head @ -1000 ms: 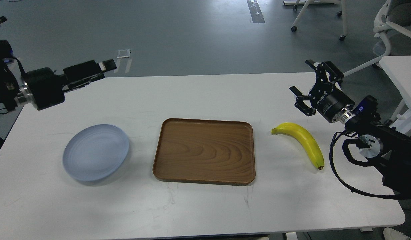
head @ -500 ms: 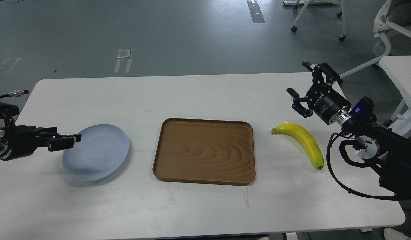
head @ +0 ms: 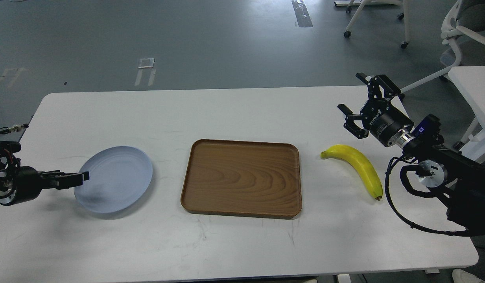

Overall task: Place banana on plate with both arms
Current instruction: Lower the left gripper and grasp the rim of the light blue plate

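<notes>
The yellow banana [head: 358, 165] lies on the white table at the right, stem end toward the tray. The pale blue-grey plate [head: 120, 177] sits at the left. My right gripper [head: 349, 91] is open and empty, above and behind the banana, apart from it. My left gripper [head: 79, 180] comes in low from the left, its tip at the plate's left rim; it is seen side-on and dark, so its fingers cannot be told apart.
A rectangular brown wooden tray [head: 242, 177] lies in the middle of the table [head: 242, 114] between plate and banana. Office chairs [head: 458, 27] and another white table [head: 474, 86] stand at the right, beyond the table edge.
My left arm has swung down from high at the back left to table level, ending at the plate's left rim. My right gripper has shifted slightly left. Banana and plate have not moved.
</notes>
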You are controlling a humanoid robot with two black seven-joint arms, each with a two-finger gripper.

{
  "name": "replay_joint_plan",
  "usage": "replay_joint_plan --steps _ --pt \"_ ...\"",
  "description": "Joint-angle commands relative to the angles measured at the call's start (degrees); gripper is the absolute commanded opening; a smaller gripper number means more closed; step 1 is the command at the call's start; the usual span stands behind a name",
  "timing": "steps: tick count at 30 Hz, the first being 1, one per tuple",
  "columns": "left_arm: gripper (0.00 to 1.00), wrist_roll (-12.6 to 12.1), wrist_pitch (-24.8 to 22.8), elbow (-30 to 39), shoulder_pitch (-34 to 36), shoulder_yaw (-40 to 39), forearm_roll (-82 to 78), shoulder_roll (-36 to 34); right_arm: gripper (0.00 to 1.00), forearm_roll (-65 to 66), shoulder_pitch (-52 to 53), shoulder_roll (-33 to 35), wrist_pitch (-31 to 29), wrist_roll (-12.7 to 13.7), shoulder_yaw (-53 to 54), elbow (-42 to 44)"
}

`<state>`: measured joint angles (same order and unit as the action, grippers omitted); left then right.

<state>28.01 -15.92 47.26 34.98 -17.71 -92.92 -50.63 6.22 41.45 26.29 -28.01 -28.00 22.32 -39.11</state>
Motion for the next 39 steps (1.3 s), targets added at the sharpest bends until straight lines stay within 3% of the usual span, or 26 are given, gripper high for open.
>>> replay_joint_plan --steps 1,6,15,18,20,21,22,27,39 --pt "0.96 0.0 0.3 -0.8 -0.5 0.0 0.1 0.6 1.00 0.0 -0.2 0.1 0.0 0.0 0.0 0.0" --pt "0.91 0.0 0.3 -1.3 -0.5 0.0 0.1 1.1 1.00 0.0 -0.1 -0.2 0.0 0.0 0.0 0.1" --pt "0.68 0.0 0.2 -1.5 -2.0 0.0 3.4 1.6 1.00 0.0 -0.2 -0.6 0.0 0.0 0.0 0.6" --pt "0.53 0.0 0.3 -1.4 -2.4 0.0 3.4 1.6 1.00 0.0 -0.2 -0.6 0.0 0.0 0.0 0.7" --pt "0.33 0.0 0.4 -1.4 -2.5 -0.1 3.4 1.6 1.00 0.0 -0.3 -0.6 0.0 0.0 0.0 0.7" --pt "0.14 0.0 0.6 -1.4 -2.5 -0.1 3.4 1.6 1.00 0.0 -0.3 -0.7 0.0 0.0 0.0 0.7" --pt "0.06 0.0 1.0 -1.4 -2.5 -0.2 3.5 1.8 1.00 0.0 -0.3 -0.8 0.0 0.0 0.0 0.7" --pt "0.00 0.0 3.8 -0.7 -2.3 0.0 4.1 2.4 1.00 0.0 -0.4 -0.9 0.0 0.0 0.0 0.7" --pt "0.00 0.0 2.6 3.0 3.0 0.0 4.4 1.5 1.00 0.0 -0.4 -0.6 0.0 0.0 0.0 0.6"
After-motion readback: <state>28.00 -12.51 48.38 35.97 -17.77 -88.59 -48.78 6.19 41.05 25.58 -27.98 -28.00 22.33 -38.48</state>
